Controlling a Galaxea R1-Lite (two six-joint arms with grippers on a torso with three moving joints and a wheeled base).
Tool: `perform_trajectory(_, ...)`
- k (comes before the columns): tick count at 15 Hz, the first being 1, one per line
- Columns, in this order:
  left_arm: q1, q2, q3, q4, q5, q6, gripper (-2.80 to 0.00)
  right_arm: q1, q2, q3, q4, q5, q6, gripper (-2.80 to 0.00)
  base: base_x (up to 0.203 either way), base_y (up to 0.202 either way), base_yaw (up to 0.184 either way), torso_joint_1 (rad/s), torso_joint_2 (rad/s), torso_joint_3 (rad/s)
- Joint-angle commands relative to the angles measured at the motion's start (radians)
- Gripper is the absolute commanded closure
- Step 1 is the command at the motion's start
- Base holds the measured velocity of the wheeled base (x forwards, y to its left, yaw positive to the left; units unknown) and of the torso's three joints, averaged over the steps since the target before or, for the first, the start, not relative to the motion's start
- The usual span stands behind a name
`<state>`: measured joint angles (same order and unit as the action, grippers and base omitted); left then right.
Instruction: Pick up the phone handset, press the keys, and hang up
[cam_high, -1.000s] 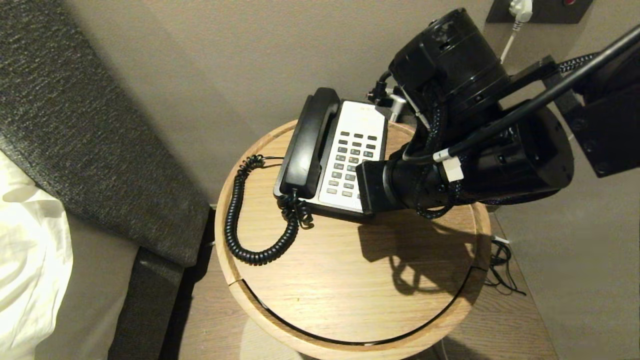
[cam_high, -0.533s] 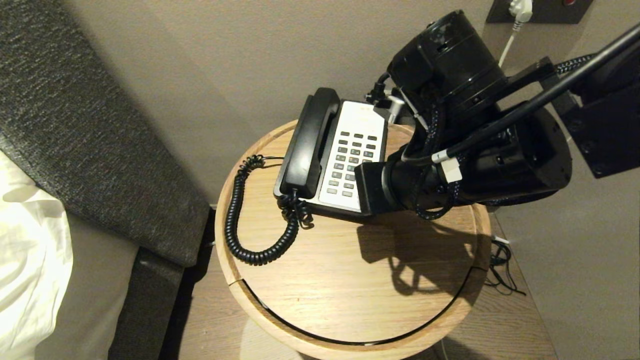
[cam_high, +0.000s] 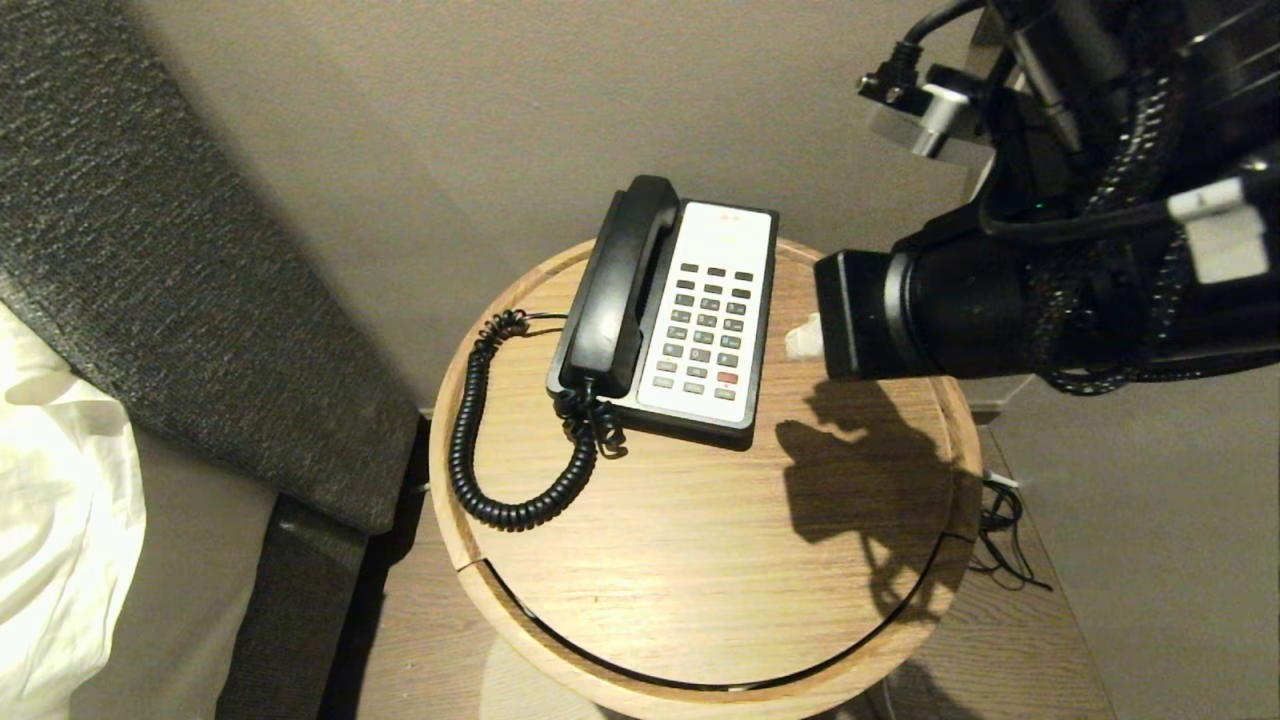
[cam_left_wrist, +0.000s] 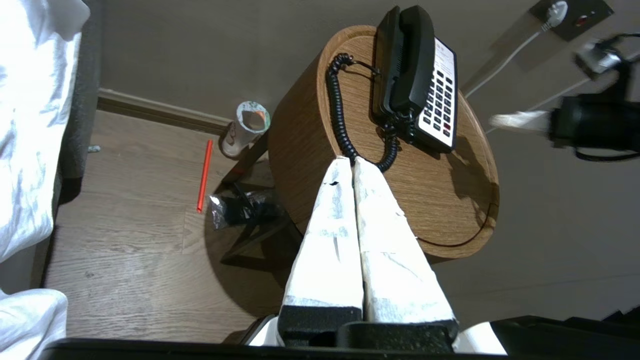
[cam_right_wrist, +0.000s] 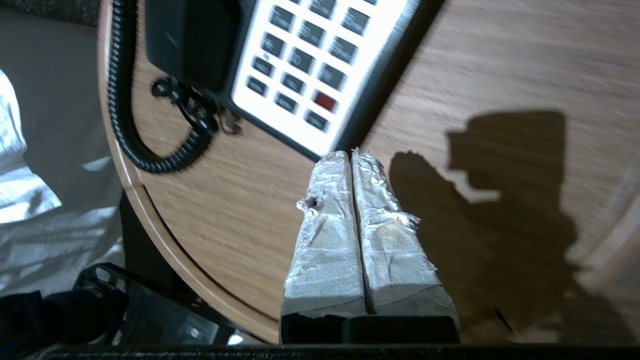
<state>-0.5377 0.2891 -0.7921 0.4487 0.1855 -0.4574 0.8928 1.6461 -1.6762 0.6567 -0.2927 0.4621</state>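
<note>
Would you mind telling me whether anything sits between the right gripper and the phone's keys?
Nothing visible does. The right gripper, fingers shut, hangs over bare tabletop just beside the phone base, with the keys uncovered.

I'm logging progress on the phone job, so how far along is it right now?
Nothing visibly lasting is done: the phone handset lies in its cradle. In hand: the right gripper, shut and empty, hangs above the table beside the keys. The left gripper, also shut, is off the table's near side. Whether lifting and pressing have happened, I can't tell.
</note>
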Motion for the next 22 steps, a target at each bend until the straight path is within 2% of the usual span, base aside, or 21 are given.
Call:
perform_trajectory(1, 0.012, 0.002, 0.004, 0.013, 0.002, -0.005, 0.00, -0.001, -0.067, 0.051, -0.002, -0.002, 0.004, 0.00, 0.000, 0.000, 0.000, 0.000, 0.00, 0.000)
perform_trajectory(4, 0.018, 0.001, 0.006, 0.016, 0.001, -0.018, 0.00, -0.002, -0.016, 0.052, -0.016, -0.004, 0.006, 0.00, 0.000, 0.000, 0.000, 0.000, 0.00, 0.000)
perform_trajectory(11, 0.018, 0.001, 0.014, 0.008, -0.009, -0.021, 0.00, 0.000, 0.144, 0.035, -0.151, -0.004, 0.004, 0.00, 0.000, 0.000, 0.000, 0.000, 0.00, 0.000)
perform_trajectory(22, 0.018, 0.001, 0.007, 0.008, -0.009, -0.024, 0.00, -0.003, 0.144, 0.047, -0.148, -0.023, 0.004, 0.00, 0.000, 0.000, 0.000, 0.000, 0.00, 0.000)
